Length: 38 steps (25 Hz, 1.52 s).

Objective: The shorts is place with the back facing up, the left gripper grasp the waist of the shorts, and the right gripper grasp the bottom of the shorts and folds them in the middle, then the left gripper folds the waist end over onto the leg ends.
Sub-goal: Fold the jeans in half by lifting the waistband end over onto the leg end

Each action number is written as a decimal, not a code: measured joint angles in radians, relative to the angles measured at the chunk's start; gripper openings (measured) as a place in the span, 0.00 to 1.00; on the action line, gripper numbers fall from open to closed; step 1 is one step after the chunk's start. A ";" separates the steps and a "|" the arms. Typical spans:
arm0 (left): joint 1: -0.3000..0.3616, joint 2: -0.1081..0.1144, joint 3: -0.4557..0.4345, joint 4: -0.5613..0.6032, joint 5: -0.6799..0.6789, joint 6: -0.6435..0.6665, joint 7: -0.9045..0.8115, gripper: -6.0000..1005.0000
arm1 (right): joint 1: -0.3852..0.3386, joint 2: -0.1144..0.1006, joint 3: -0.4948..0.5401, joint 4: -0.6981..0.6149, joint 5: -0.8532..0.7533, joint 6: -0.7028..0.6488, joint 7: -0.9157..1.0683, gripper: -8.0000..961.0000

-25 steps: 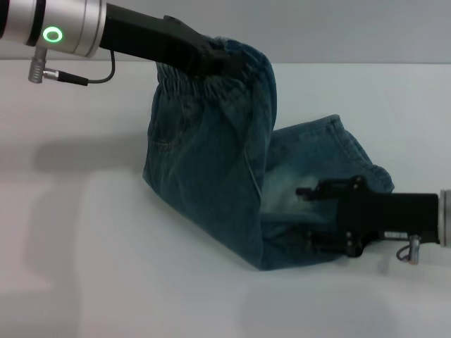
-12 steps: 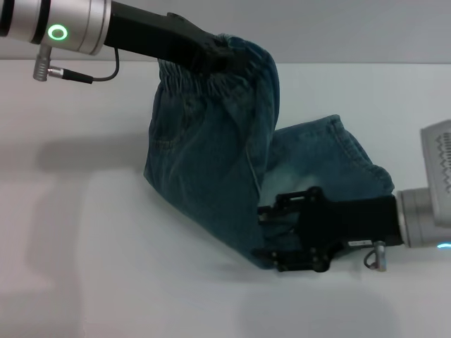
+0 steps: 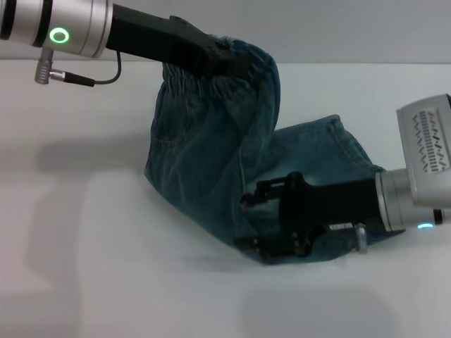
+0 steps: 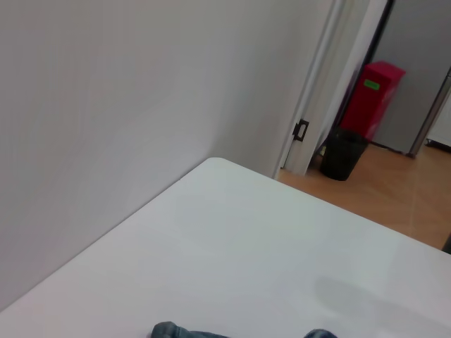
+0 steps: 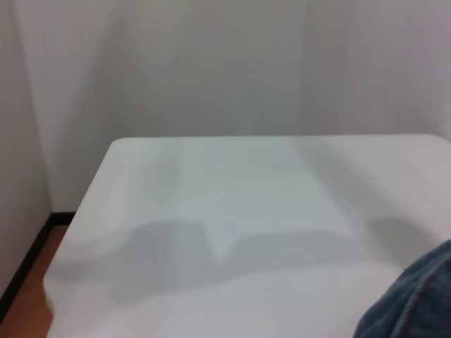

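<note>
In the head view the faded blue denim shorts (image 3: 204,162) hang half lifted off the white table (image 3: 106,267). My left gripper (image 3: 224,60) is shut on the ruffled waist (image 3: 211,81) and holds it up at the back. The rest of the shorts (image 3: 324,151) lies flat toward the right. My right gripper (image 3: 243,222) is low at the near edge of the denim. Its black fingers (image 3: 264,190) are spread open over the fabric, and denim shows between them. Small bits of denim (image 4: 169,329) edge the left wrist view, and a denim corner (image 5: 416,303) shows in the right wrist view.
The white table spreads wide to the left and front of the shorts. In the left wrist view a doorway with a red bin (image 4: 377,98) and a black bin (image 4: 344,153) lies beyond the table's far corner. A white wall stands behind.
My right gripper has slid leftward along the near edge of the shorts, staying open. The left gripper has kept the waist raised and edged slightly to the right.
</note>
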<state>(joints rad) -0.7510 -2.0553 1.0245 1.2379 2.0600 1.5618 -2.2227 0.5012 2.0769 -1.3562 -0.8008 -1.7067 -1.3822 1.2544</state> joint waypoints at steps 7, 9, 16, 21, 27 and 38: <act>0.004 -0.001 0.002 0.000 -0.002 0.003 0.002 0.05 | 0.022 0.000 -0.006 -0.018 0.021 0.008 0.034 0.64; 0.004 -0.001 0.003 0.000 -0.002 0.004 0.002 0.05 | 0.034 0.001 -0.008 -0.014 0.023 0.010 0.050 0.64; 0.004 -0.002 0.014 0.003 -0.012 0.006 0.003 0.05 | 0.070 0.002 -0.060 -0.001 0.023 0.067 0.104 0.64; 0.003 -0.002 0.022 0.006 -0.013 0.006 0.003 0.05 | 0.091 0.003 -0.108 -0.001 0.023 0.118 0.121 0.64; 0.002 -0.003 0.038 0.007 -0.014 0.006 0.002 0.05 | 0.109 0.006 -0.142 -0.002 0.036 0.167 0.121 0.64; 0.002 -0.003 0.039 0.001 -0.015 0.000 0.011 0.05 | 0.142 0.006 -0.166 -0.010 0.066 0.206 0.109 0.65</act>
<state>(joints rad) -0.7486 -2.0584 1.0630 1.2388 2.0445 1.5616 -2.2117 0.6428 2.0831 -1.5219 -0.8112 -1.6404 -1.1762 1.3635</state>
